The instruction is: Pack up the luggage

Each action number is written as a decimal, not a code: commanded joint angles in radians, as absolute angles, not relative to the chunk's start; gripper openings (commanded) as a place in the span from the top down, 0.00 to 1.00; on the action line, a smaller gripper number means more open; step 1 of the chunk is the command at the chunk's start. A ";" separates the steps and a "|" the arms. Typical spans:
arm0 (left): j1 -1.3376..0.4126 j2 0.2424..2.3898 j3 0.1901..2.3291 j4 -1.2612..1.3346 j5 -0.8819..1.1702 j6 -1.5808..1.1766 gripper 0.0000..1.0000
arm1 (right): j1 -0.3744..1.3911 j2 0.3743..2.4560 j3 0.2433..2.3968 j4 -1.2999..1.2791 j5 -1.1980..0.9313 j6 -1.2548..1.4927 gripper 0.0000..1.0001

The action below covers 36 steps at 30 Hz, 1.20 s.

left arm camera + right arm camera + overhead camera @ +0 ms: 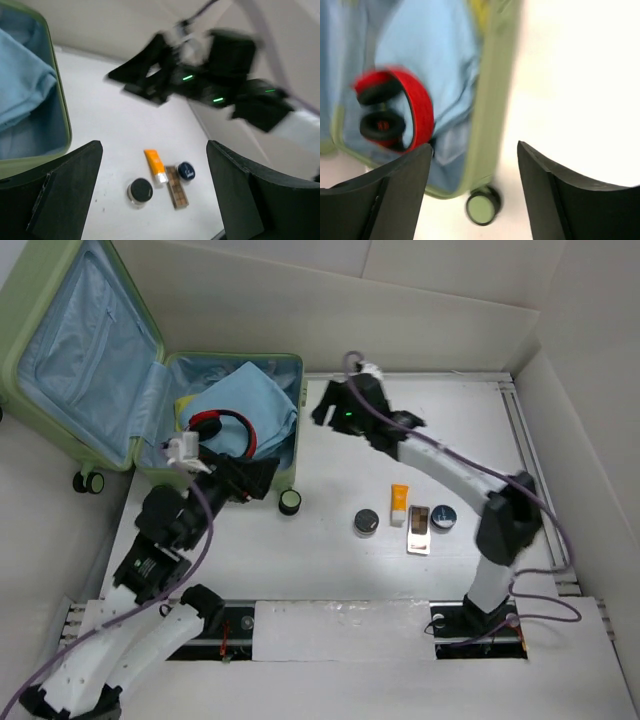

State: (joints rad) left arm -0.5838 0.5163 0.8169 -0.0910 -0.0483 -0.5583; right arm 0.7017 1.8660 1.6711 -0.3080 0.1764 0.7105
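**A:** Luggage (80,360) position?
**B:** Far left of table (450,440), lid swung open. Blue cloth (245,400) inside, red headphones (225,425) on top.
**A:** Left fingers (70,190)?
**B:** Spread wide, holding nothing, at near rim of luggage.
**A:** Right fingers (395,190)?
**B:** Spread wide, holding nothing, above luggage's right rim.
**A:** Loose items?
**B:** Grouped mid-table, well apart from luggage: brown palette (418,529), orange tube (399,504), black jar (366,522), dark round tin (443,517).

The pale green hard-shell luggage (40,425) lies open, showing light blue lining.
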 commanded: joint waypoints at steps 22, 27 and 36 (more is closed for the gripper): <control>-1.072 1.598 0.925 0.121 -0.262 -0.480 0.05 | 0.439 0.816 0.802 -0.224 0.281 0.629 0.00; -1.108 1.710 0.983 0.121 -0.327 -0.460 0.03 | 0.381 0.805 0.767 -0.193 0.219 0.609 0.00; -1.108 1.839 1.084 0.120 -0.396 -0.410 0.06 | 0.325 0.796 0.749 -0.172 0.140 0.589 0.00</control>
